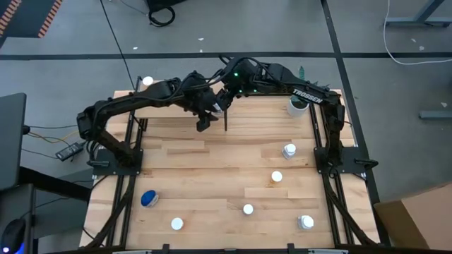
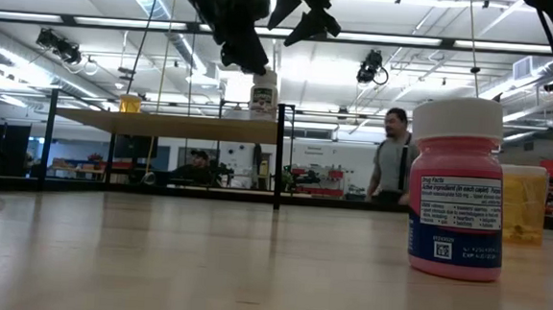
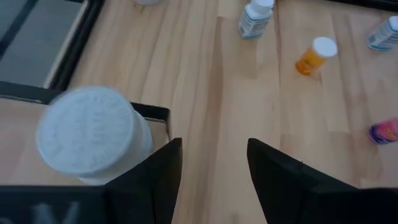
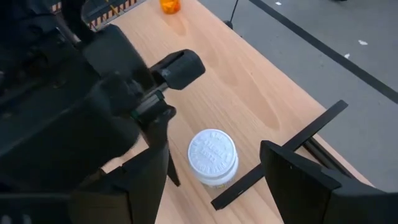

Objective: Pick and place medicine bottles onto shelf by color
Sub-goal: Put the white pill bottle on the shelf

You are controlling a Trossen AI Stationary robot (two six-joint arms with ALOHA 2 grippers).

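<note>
A white-capped white medicine bottle point(image 4: 212, 157) stands on its base on the light-wood shelf point(image 2: 163, 125), close to the shelf's black-framed corner point(image 3: 158, 113). My left gripper point(image 3: 214, 168) hangs open just beside and above this bottle point(image 3: 93, 134), which lies outside its fingers; nothing is between them. My right gripper point(image 4: 214, 186) hovers open higher up over the same corner, looking down on the bottle, and is empty. An orange bottle point(image 2: 129, 103) stands at the shelf's other end. In the high view both arms meet at the table's far edge point(image 1: 215, 99).
Loose bottles stand on the table: a blue one point(image 1: 149, 199) at the near left, white-capped ones point(image 1: 248, 209) point(image 1: 277, 176) point(image 1: 289, 149) toward the right, and a pink one point(image 2: 455, 190) beside an orange one point(image 2: 524, 204). A plant pot point(image 1: 298, 106) is at the far right.
</note>
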